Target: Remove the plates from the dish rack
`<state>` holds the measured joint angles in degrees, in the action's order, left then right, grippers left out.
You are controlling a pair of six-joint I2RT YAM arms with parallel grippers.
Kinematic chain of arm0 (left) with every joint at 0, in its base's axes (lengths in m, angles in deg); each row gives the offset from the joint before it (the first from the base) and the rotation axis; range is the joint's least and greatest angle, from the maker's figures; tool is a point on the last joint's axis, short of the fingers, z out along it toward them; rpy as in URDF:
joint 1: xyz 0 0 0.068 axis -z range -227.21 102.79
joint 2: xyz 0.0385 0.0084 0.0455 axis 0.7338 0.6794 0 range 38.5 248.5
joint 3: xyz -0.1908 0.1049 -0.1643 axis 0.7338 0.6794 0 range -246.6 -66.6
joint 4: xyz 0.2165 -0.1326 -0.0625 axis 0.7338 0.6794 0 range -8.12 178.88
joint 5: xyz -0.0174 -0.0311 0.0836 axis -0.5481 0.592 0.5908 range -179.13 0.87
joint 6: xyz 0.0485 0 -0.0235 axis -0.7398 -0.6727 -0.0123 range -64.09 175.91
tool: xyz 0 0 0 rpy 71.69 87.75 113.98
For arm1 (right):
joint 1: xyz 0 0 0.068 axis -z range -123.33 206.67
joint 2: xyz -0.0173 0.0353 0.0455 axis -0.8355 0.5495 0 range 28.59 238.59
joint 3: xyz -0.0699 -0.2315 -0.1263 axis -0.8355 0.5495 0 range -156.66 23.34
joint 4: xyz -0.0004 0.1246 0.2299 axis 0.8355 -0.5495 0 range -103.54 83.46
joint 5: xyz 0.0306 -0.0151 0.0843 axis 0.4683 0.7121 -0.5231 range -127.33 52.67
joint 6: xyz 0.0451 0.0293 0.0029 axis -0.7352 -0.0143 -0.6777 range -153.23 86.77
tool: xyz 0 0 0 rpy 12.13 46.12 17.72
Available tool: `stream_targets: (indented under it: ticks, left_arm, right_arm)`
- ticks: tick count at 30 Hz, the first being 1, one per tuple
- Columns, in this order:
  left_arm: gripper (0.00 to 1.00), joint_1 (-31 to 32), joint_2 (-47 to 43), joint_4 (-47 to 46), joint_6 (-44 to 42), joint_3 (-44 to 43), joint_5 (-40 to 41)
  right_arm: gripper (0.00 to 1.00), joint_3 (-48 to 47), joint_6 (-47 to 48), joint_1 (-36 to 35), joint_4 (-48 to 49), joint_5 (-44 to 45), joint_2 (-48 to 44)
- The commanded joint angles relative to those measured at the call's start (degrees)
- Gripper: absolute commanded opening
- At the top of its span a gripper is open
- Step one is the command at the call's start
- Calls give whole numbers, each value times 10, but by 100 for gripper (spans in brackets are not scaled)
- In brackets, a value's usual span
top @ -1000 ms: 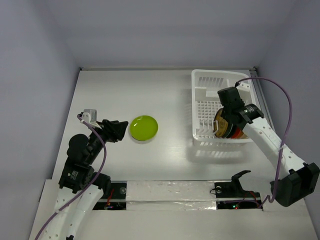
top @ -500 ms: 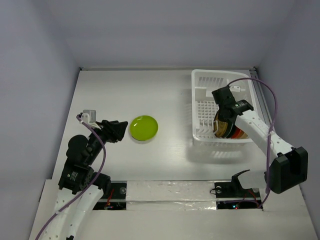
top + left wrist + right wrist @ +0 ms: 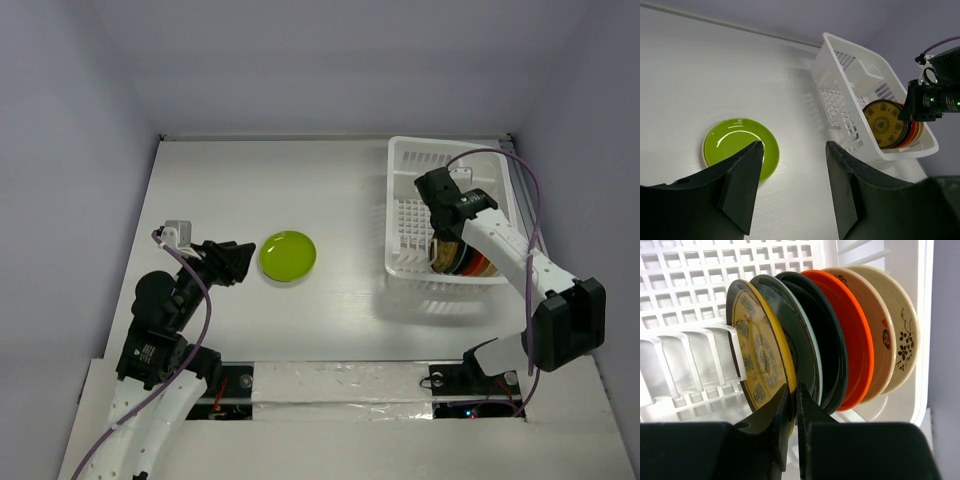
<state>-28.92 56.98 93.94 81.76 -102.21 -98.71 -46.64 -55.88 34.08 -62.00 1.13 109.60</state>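
Note:
The white dish rack stands at the right. Several plates stand on edge in its near end. In the right wrist view, from left, these are a yellow-brown patterned plate, dark plates, an orange-red plate, a beige plate and a cream plate with dark sprigs. My right gripper is shut on the rim of the yellow-brown plate. A lime green plate lies flat on the table. My left gripper is open and empty just left of it.
The rack's slatted wall stands close beside the gripped plate. The rack's far half holds no plates. Grey walls enclose the table on three sides. The right arm's cable loops over the rack.
The right wrist has moved left and toward the far side above the standing plates, and its elbow has folded in. The left arm and green plate have not moved.

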Motion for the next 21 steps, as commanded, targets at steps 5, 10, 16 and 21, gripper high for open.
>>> stream_targets:
  ticks: [5,10,16,21]
  left_arm:
    - [50,3,-6,-21,3,-9,-1]
    - [50,3,-3,-20,3,-9,-1]
    - [50,3,-2,-22,3,-8,-2]
    - [50,3,0,-21,3,-8,-2]
  right_arm:
    - [0,-72,-7,-57,-68,105,32]
    - [0,-144,-35,-88,-110,150,38]
    - [0,-214,-74,-113,-173,190,12]
    - [0,-244,-94,-168,-156,192,-29]
